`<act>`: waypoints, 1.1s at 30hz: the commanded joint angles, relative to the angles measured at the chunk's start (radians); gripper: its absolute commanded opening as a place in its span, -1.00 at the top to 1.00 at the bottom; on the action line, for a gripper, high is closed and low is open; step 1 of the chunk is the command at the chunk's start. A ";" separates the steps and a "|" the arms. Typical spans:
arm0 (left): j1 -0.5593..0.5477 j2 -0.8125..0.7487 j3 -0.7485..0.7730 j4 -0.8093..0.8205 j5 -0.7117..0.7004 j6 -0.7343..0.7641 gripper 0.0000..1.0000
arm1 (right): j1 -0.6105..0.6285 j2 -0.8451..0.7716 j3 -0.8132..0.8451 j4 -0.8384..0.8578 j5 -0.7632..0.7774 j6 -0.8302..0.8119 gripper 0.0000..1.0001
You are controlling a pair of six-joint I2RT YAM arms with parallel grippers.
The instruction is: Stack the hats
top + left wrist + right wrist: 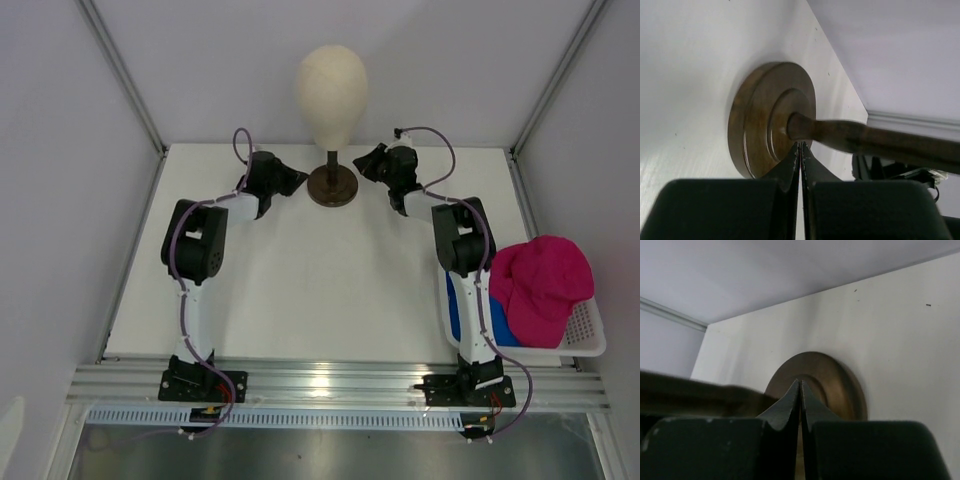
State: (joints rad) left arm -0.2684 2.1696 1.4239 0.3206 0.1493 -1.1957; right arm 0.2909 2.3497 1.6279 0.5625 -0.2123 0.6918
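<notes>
A magenta-pink hat (542, 282) lies on top of a royal blue hat (466, 312) in the white mesh basket (588, 340) at the right edge of the table. My left gripper (298, 180) is shut and empty, just left of the mannequin's dark round stand (332, 186). In the left wrist view its shut tips (801, 145) point at the stand's post (840, 134). My right gripper (362, 160) is shut and empty, just right of the stand. In the right wrist view its tips (800, 383) point at the stand base (832, 380). No hat shows in either wrist view.
The cream mannequin head (331, 86) stands on its stand at the back centre of the white table (300, 290). White walls close the back and sides. A metal rail (340, 384) runs along the near edge.
</notes>
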 commanded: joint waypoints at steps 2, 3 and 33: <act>-0.005 0.022 0.118 -0.172 -0.082 -0.022 0.99 | 0.010 0.121 0.260 -0.146 -0.025 -0.113 0.92; -0.003 0.025 0.153 -0.192 -0.096 -0.021 0.98 | 0.010 0.137 0.291 -0.188 -0.030 -0.124 0.91; -0.002 0.173 0.371 -0.442 -0.056 -0.027 0.99 | 0.056 0.198 0.396 -0.613 0.025 -0.250 0.84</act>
State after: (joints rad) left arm -0.2848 2.3325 1.7477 -0.1078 0.0669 -1.2640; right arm 0.3370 2.5698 2.0407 0.0967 -0.1993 0.4915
